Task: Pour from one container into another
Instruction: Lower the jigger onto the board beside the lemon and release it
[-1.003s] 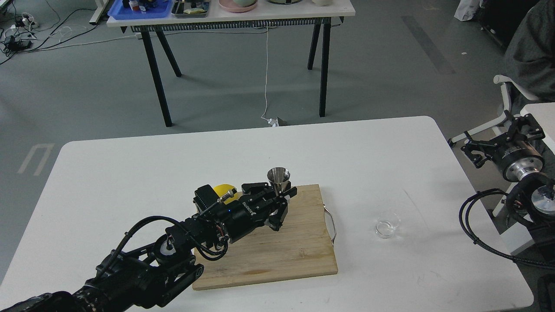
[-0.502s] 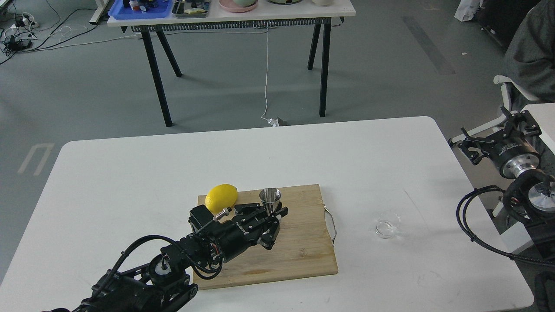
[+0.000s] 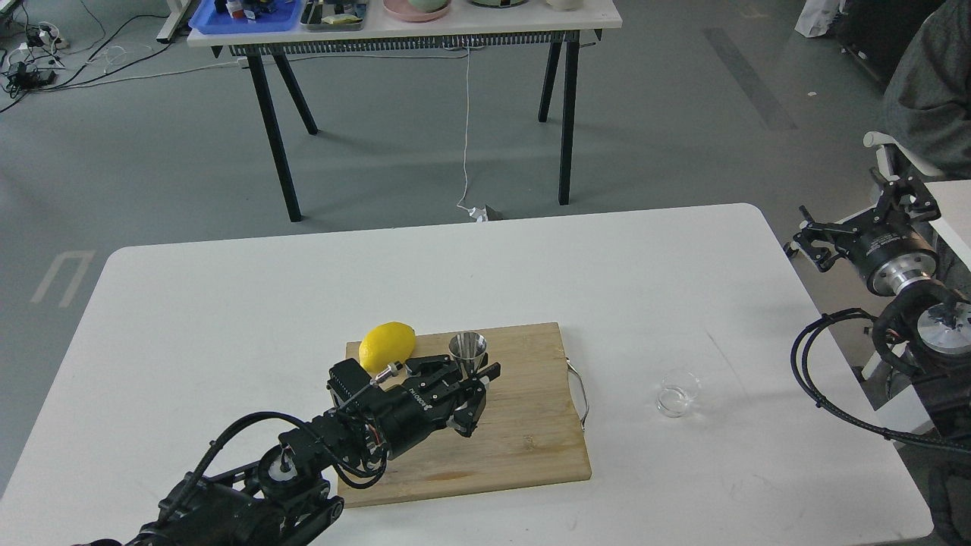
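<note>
The steel jigger [image 3: 468, 349] stands upright over the back of the wooden cutting board [image 3: 523, 440], just right of the lemon [image 3: 388, 346]. My left gripper [image 3: 463, 379] is shut around the jigger's lower half, which hides the waist and base, so I cannot tell whether it rests on the board. The small clear glass cup [image 3: 677, 393] sits alone on the white table [image 3: 227, 303], right of the board's metal handle. My right gripper [image 3: 857, 216] hangs open beyond the table's right edge, far from the cup.
The board's wire handle [image 3: 582, 394] points toward the cup. Black cables [image 3: 819, 394] loop beside the right arm. A second table [image 3: 402, 23] with trays stands behind, and a person [image 3: 933, 83] sits at the far right.
My left gripper came down and back toward me with the jigger, uncovering the lemon. The right gripper drifted slightly up and left and turned a little. The cup has not moved.
</note>
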